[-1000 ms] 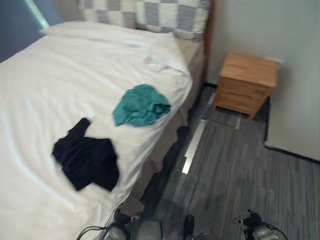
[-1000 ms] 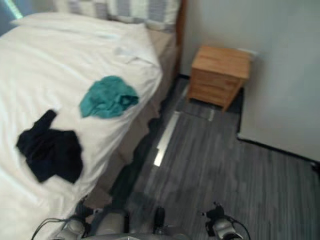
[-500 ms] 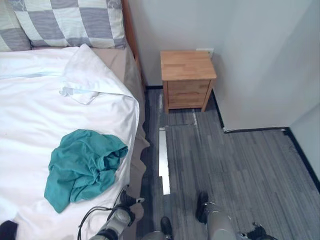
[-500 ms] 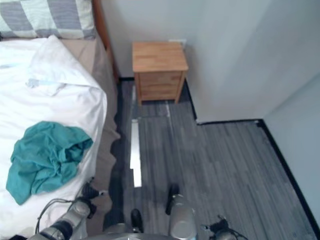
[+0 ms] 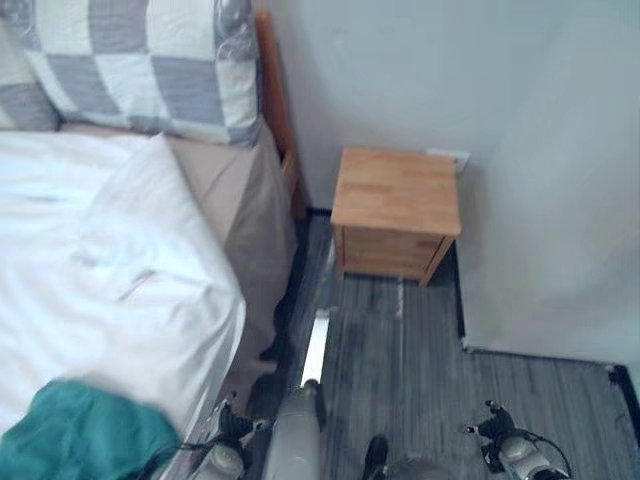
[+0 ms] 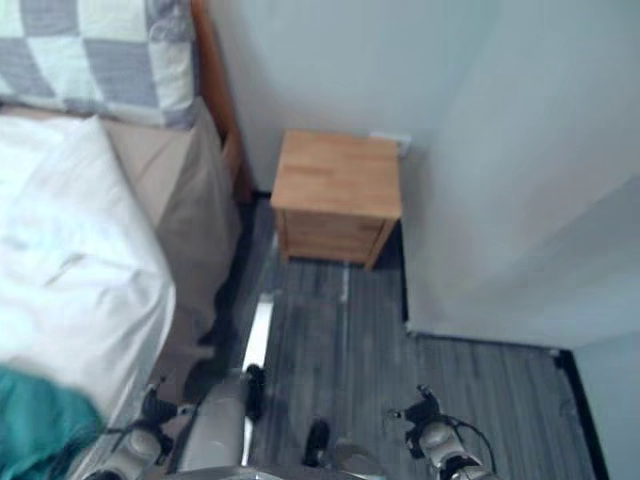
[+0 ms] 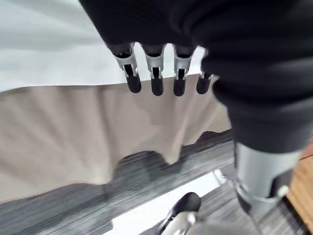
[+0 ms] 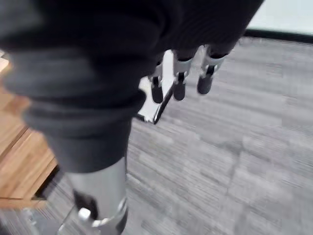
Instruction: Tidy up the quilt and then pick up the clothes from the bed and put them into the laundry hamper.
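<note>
Teal garment (image 5: 85, 438) lower, half cropped

The bed (image 5: 250, 200) carries a white quilt (image 5: 110, 290), checked pillow (image 5: 140, 60) and teal garment (image 5: 80, 440).

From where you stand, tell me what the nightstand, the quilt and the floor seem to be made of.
The nightstand looks like light wood with a matte finish: warm tan, with faint grain on top. The quilt looks like soft white woven cloth, probably cotton; it creases and drapes over the bed's edge. The floor looks like grey striped carpet or plank vinyl; the streaks leave that open.
</note>
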Motion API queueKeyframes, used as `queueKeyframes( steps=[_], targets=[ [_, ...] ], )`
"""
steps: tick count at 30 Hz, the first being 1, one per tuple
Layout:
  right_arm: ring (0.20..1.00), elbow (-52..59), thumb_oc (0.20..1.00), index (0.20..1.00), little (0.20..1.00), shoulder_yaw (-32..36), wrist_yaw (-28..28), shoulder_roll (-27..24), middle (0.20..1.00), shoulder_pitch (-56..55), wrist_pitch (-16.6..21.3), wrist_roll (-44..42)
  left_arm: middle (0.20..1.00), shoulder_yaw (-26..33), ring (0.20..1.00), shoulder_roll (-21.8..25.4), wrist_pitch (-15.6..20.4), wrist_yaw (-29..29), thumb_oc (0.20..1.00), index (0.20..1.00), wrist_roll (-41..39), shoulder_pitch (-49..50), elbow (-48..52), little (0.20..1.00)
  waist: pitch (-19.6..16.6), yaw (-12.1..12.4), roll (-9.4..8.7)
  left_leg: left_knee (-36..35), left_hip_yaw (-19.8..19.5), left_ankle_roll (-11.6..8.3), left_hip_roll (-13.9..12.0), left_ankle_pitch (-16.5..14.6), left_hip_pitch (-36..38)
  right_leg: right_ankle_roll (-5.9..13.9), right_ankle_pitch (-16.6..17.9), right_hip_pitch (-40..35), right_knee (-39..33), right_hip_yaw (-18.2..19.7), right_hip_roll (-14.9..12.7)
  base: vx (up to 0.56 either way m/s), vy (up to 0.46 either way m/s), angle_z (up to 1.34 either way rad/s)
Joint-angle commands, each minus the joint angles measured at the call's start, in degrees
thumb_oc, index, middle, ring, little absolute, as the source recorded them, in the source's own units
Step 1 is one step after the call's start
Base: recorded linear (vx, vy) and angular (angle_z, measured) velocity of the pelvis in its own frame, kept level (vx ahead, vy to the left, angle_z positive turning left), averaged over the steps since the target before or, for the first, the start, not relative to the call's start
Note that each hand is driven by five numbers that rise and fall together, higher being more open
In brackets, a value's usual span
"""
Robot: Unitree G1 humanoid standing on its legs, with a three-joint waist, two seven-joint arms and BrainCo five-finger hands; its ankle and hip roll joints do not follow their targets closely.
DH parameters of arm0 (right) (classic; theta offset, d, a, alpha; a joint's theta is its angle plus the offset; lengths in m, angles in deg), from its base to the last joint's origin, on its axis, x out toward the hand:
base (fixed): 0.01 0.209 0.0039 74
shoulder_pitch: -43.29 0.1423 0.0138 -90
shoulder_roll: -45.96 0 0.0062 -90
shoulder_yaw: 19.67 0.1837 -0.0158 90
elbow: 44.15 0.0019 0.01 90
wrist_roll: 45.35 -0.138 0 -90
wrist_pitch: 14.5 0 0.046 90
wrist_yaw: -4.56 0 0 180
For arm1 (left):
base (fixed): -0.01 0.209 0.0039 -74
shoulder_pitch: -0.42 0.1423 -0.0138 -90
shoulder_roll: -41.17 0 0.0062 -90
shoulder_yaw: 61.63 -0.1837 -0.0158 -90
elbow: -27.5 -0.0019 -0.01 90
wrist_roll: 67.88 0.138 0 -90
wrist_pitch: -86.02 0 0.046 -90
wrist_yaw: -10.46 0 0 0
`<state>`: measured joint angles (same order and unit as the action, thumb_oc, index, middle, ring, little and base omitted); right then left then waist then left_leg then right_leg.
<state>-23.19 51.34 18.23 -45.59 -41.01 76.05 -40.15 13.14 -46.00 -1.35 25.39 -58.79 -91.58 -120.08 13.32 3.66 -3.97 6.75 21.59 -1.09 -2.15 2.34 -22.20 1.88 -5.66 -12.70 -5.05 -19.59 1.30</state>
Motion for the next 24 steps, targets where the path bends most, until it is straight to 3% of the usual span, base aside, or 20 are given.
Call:
queueKeyframes(
  steps=[1,2,3,4,5,6,7,8,9,10,11,12,13,18,19,20,22,23,24],
  targets=[
    [1.0,1.6,1.0,1.0,1.0,0.5,0.7,-0.5,1.0,-0.4,0.3,3.6,1.0,-0.6,1.0,0.6,0.3,0.9,1.0,1.0,-0.7,-4.8,-2.7,1.0,0.3,0.4,2.21,-1.8,-2.2,-0.71,-1.2,-5.8,18.0,6.21,-1.3,7.5,9.8,-1.4,-6.1,0.32,0.096,0.85],
    [1.0,1.6,1.0,1.0,1.0,0.8,0.5,0.0,1.0,-0.3,0.3,3.8,1.0,-0.8,1.0,0.5,0.0,0.8,1.0,1.0,-0.5,-4.8,-3.2,1.0,0.3,-0.1,2.12,-3.0,-2.5,-0.04,-0.9,-6.5,19.9,7.85,-0.7,9.2,15.1,-2.7,-7.1,0.33,0.154,0.76],
    [1.0,2.0,1.0,1.0,1.0,0.6,0.5,0.1,1.0,0.5,0.0,4.8,1.0,-0.4,1.0,0.6,-0.1,0.9,1.0,1.0,-0.9,-4.7,-3.5,1.0,0.7,-0.7,2.4,-3.5,-3.0,1.17,-0.6,-5.9,20.2,10.03,2.0,12.0,20.3,-3.4,-8.8,0.1,0.097,0.59],
    [1.0,2.0,1.0,1.0,1.0,0.6,0.5,0.1,1.0,0.5,0.0,4.8,1.0,-0.4,1.0,0.6,-0.1,0.9,1.0,1.0,-0.9,-4.8,-3.5,1.0,0.6,-0.8,2.36,-3.5,-3.1,1.22,-0.5,-5.9,20.1,10.08,1.9,12.1,20.5,-3.4,-8.9,0.05,0.103,0.96],
    [1.0,2.3,1.0,1.0,1.0,0.7,0.6,0.0,1.0,1.0,-0.3,5.2,1.0,-0.2,1.0,0.7,-0.3,1.0,1.0,1.0,-1.2,-4.4,-3.9,1.0,0.9,-1.1,2.68,-3.9,-4.1,1.84,-0.1,-6.1,20.9,11.28,3.5,14.5,25.3,-2.5,-10.2,0.1,0.068,1.32],
    [1.0,3.4,1.0,1.0,1.0,0.8,1.1,-0.5,1.0,2.3,0.1,5.6,1.0,0.5,1.0,1.0,-0.3,1.3,1.0,1.0,-1.8,-4.3,-5.3,1.0,1.7,-1.6,3.53,-5.9,-7.4,2.06,-0.4,-5.8,22.3,11.35,3.6,18.9,30.0,2.1,-9.9,0.1,0.064,1.41],
    [1.0,3.4,1.0,1.0,1.0,0.8,1.1,-0.5,1.0,2.3,0.1,5.6,1.0,0.5,1.0,1.0,-0.3,1.3,1.0,1.0,-1.8,-4.3,-5.3,1.0,1.6,-1.6,3.59,-5.9,-7.4,2.04,-0.5,-5.7,22.2,11.3,3.7,19.0,29.8,2.0,-9.8,0.15,-0.067,1.46],
    [1.0,5.1,1.0,1.0,1.0,-0.3,1.2,-1.2,1.0,3.1,0.6,5.6,1.0,-0.2,1.0,1.4,0.1,1.7,1.0,1.0,-0.8,-4.8,-6.4,1.0,1.8,-2.6,3.45,-6.6,-12.7,1.73,0.5,-5.2,22.5,8.78,-0.5,19.0,22.9,9.4,-6.3,0.08,-0.091,1.48],
    [1.0,5.1,1.0,1.0,1.0,-0.3,1.2,-1.2,1.0,3.2,0.6,5.6,1.0,-0.2,1.0,1.4,0.1,1.7,1.0,1.0,-0.8,-4.8,-6.4,1.0,1.7,-2.6,3.51,-6.6,-12.8,1.7,0.4,-5.2,22.4,8.73,-0.3,19.0,22.6,9.4,-6.2,0.17,-0.222,2.01],
    [1.0,6.6,1.0,1.0,1.0,-0.5,1.3,-2.1,1.0,3.5,0.9,4.9,1.0,-1.0,1.0,1.8,0.3,1.8,1.0,1.0,0.9,-5.7,-7.3,1.0,2.3,-4.2,2.35,-6.7,-19.1,1.63,2.1,-4.8,21.7,7.8,-0.6,18.5,14.4,22.8,-3.1,0.08,-0.134,2.14],
    [1.0,6.6,1.0,1.0,1.0,-0.5,1.3,-2.1,1.0,3.5,0.9,4.9,1.0,-1.0,1.0,1.8,0.3,1.8,1.0,1.0,0.9,-5.7,-7.4,1.0,2.2,-4.3,2.37,-6.7,-19.1,1.61,2.1,-4.7,21.5,7.79,-0.4,18.5,14.2,22.8,-3.1,0.1,-0.179,2.37],
    [1.0,6.4,1.0,1.0,1.0,0.2,1.1,-2.3,1.0,2.5,1.1,3.6,1.0,-1.6,1.0,2.3,0.6,1.6,1.0,1.0,0.6,-6.1,-8.0,1.0,1.9,-4.2,1.46,-6.5,-21.6,1.77,3.2,-5.4,21.4,6.92,-0.6,17.0,12.1,25.8,-3.0,0.07,-0.197,2.33],
    [1.0,8.0,1.0,1.0,1.0,-0.9,1.1,-1.3,1.0,2.7,1.4,4.1,1.0,-0.6,1.0,1.9,0.5,2.5,1.0,1.0,-0.6,-5.9,-7.9,1.0,0.4,-3.3,0.86,-7.2,-23.3,1.4,3.2,-5.3,21.0,6.39,0.7,16.2,10.0,23.3,-3.9,0.11,-0.278,2.18],
    [1.0,9.2,1.0,1.0,1.0,-2.4,1.2,-0.1,1.0,3.9,1.5,5.5,1.0,2.5,1.0,0.6,0.3,2.7,1.0,1.0,-3.9,-3.4,-9.5,1.0,-1.1,-1.9,0.85,-8.0,-26.6,-0.2,3.1,-4.0,20.3,5.08,1.5,12.5,3.8,20.3,-4.4,0.09,-0.154,1.07],
    [1.0,10.2,1.0,1.0,1.0,-1.8,1.5,-0.5,1.0,4.0,1.6,5.3,1.0,2.3,1.0,0.0,0.4,2.8,1.0,1.0,-4.1,-3.2,-9.3,1.0,-0.8,-2.1,0.93,-7.3,-26.0,-0.83,3.0,-3.6,19.3,5.24,1.7,11.9,2.8,18.5,-5.1,-0.07,-0.036,0.59],
    [1.0,12.1,1.0,1.0,1.0,-1.1,2.1,-1.6,1.0,4.2,1.7,5.1,1.0,2.1,1.0,-0.7,0.3,3.1,1.0,1.0,-4.3,-2.9,-9.0,1.0,0.0,-2.5,1.14,-6.0,-22.4,-1.26,2.1,-3.5,17.6,5.5,1.6,11.6,2.5,15.9,-6.5,-0.13,0.005,0.89],
    [1.0,17.3,1.0,1.0,1.0,-0.1,2.8,-4.1,1.0,4.2,1.6,5.2,1.0,2.6,1.0,-0.6,0.0,3.0,1.0,1.0,-3.7,-1.8,-7.5,1.0,1.2,-3.9,1.09,-3.1,-8.6,-1.99,-2.2,-4.1,17.2,6.04,2.0,11.6,2.7,10.0,-8.6,-0.17,0.032,1.14],
    [1.0,17.4,1.0,1.0,1.0,-0.1,2.8,-4.2,1.0,4.2,1.5,5.2,1.0,2.6,1.0,-0.6,0.0,3.0,1.0,1.0,-3.7,-1.8,-7.5,1.0,1.1,-3.9,1.11,-3.0,-8.6,-2.0,-2.2,-4.0,17.0,6.01,2.1,11.8,2.7,10.1,-8.6,-0.1,0.069,1.75],
    [1.0,24.2,1.0,1.0,1.0,0.9,3.3,-6.6,1.0,4.1,2.0,6.3,1.0,3.2,1.0,0.4,0.0,2.6,1.0,1.0,-2.2,-0.6,-5.7,1.0,0.9,-5.2,0.8,-0.7,-0.6,-3.47,-6.2,-6.1,19.1,6.47,1.9,10.3,1.8,5.7,-10.1,-0.02,0.048,1.46]
  ],
)
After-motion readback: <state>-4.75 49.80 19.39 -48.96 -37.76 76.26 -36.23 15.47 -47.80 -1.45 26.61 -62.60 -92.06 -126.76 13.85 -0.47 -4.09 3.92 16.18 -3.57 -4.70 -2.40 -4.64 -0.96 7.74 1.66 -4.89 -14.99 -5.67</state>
